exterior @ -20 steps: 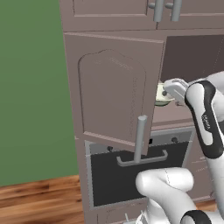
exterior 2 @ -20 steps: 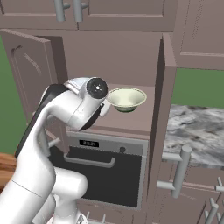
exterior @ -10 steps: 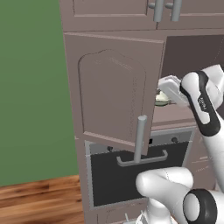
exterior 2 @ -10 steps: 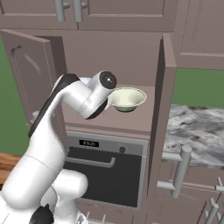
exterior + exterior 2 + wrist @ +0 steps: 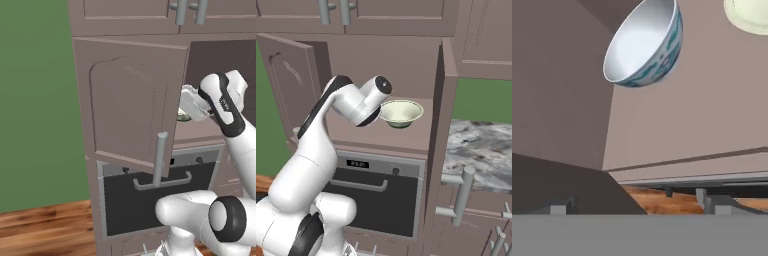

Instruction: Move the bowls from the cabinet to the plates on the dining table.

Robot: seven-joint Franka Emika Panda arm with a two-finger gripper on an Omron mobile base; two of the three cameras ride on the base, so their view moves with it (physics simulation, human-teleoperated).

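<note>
The gripper (image 5: 637,210) is spread wide and holds nothing, its hand reaching into the open mauve-brown cabinet (image 5: 406,55) above the dark oven front (image 5: 376,200). On the cabinet shelf, a white bowl with blue-green pattern (image 5: 644,45) sits ahead of the fingertips without touching them, and the pale cream-green bowl (image 5: 400,113) stands just beside the arm's wrist. The marble table top (image 5: 481,155) lies to the right, beyond the open cabinet door (image 5: 440,145).
</note>
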